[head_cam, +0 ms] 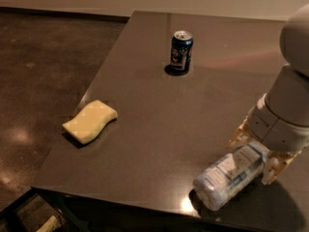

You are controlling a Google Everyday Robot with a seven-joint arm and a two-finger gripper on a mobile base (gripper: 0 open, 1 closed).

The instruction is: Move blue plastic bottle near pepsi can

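The blue plastic bottle (224,180) lies on its side near the table's front right edge, its base towards the front edge. My gripper (255,153) is down over the bottle's far end, with one pale finger (238,136) on its left side and the other on its right side, closing on it. The bottle's cap end is hidden under the gripper. The pepsi can (181,51) stands upright at the far middle of the table, well away from the bottle and the gripper.
A yellow sponge (90,121) lies near the left edge of the dark table (154,129). The table's front edge runs just below the bottle. Dark floor lies to the left.
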